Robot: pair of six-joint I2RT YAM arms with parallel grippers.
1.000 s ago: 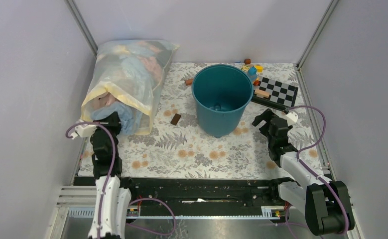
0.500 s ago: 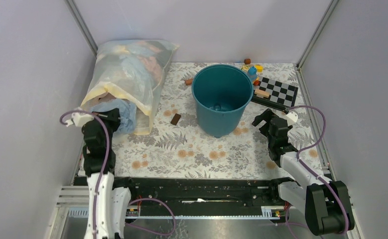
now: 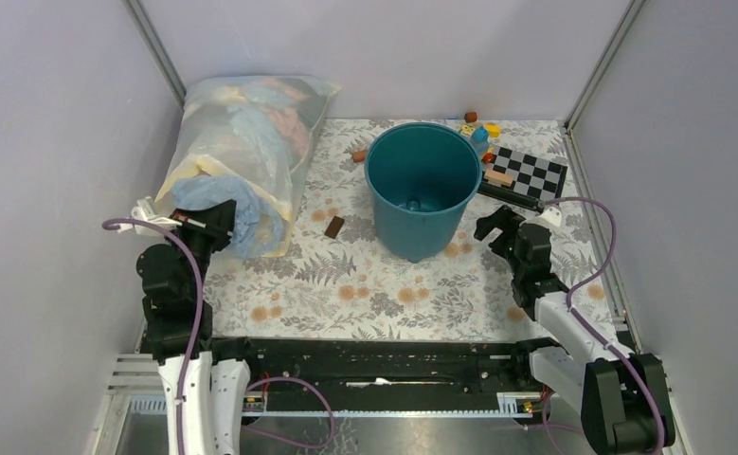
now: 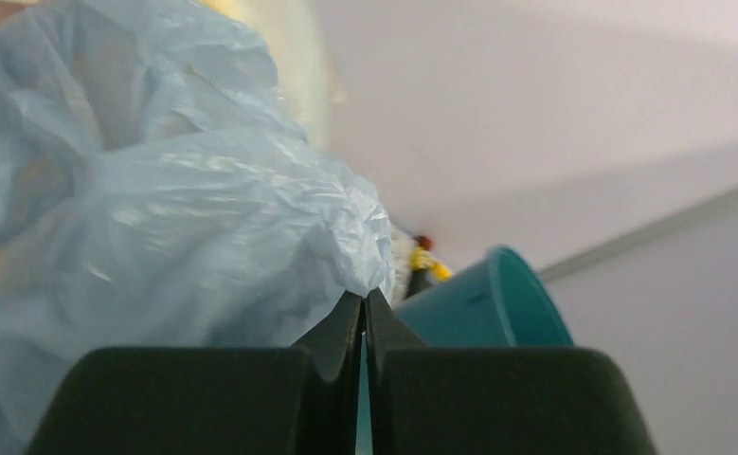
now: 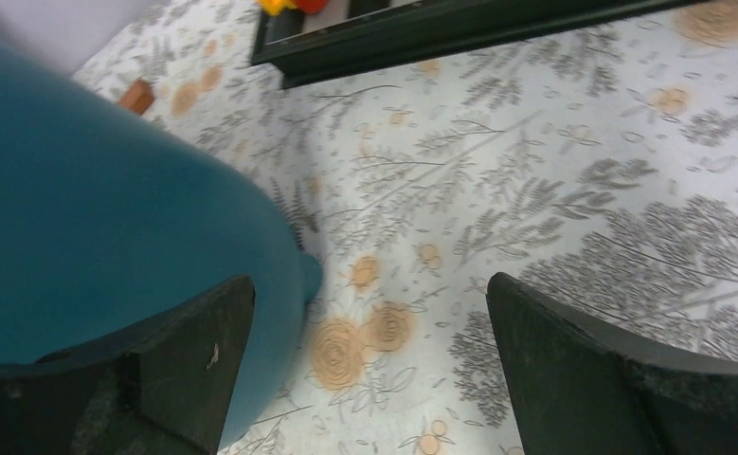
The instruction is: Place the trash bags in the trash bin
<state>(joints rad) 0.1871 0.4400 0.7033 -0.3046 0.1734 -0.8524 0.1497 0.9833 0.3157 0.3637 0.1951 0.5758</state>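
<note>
The pale-blue trash bag (image 3: pixel 221 197) is bunched at the near end of the big yellowish bag, at the left of the table. My left gripper (image 3: pixel 215 220) is shut on a fold of it; in the left wrist view the crinkly bag (image 4: pixel 156 218) rises from my closed fingertips (image 4: pixel 364 301). The teal trash bin (image 3: pixel 420 188) stands upright at the centre back, also seen in the left wrist view (image 4: pixel 483 303). My right gripper (image 3: pixel 497 227) is open and empty, low beside the bin's right wall (image 5: pixel 90 237).
The large yellowish bag stuffed with cloth (image 3: pixel 246 142) lies along the left wall. A brown block (image 3: pixel 334 226) lies left of the bin. A checkerboard (image 3: pixel 528 174) and small coloured toys (image 3: pixel 479 128) sit at the back right. The floral cloth (image 3: pixel 374 284) covers the table.
My left arm has moved up, pulling the pale-blue bag out of the yellowish bag's near end. My right gripper has edged slightly toward the bin.
</note>
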